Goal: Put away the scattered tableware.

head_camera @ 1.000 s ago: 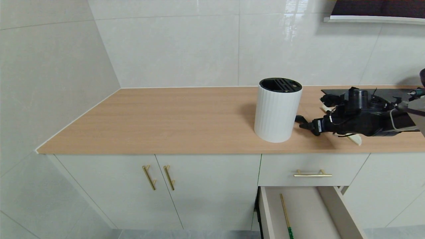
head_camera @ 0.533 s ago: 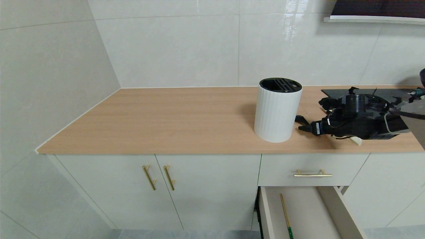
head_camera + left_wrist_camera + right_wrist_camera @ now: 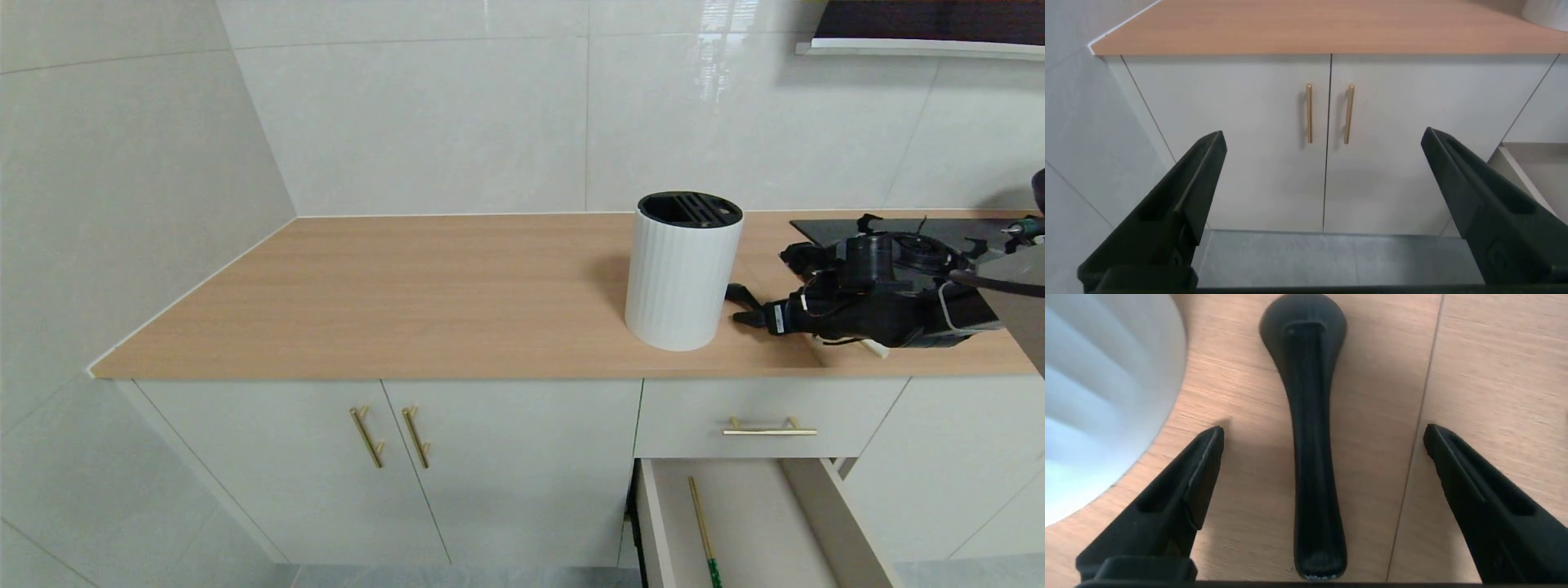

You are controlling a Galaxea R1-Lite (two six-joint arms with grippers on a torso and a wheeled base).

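A black-handled utensil [image 3: 1310, 449] lies flat on the wooden counter [image 3: 457, 286], its rounded handle end [image 3: 737, 291] just right of the white ribbed holder [image 3: 684, 278]. My right gripper [image 3: 744, 314] hovers low over that handle, open, with one finger on each side of it and not touching. In the right wrist view the handle runs straight down the gap of the right gripper [image 3: 1323, 498], and the holder [image 3: 1102, 400] curves in beside it. A pale piece [image 3: 875, 347] pokes out from under the right arm. My left gripper [image 3: 1323, 220] is open and holds nothing, low in front of the cabinet doors [image 3: 1327, 114].
A black cooktop [image 3: 914, 233] occupies the counter's right end behind the right arm. Below the counter edge a drawer [image 3: 816, 523] stands pulled out with a chopstick pair [image 3: 702, 531] inside. A shut drawer with a gold handle [image 3: 769, 427] is above it.
The right arm has sunk lower toward the counter and edged slightly toward the holder. The utensil and holder have stayed put.
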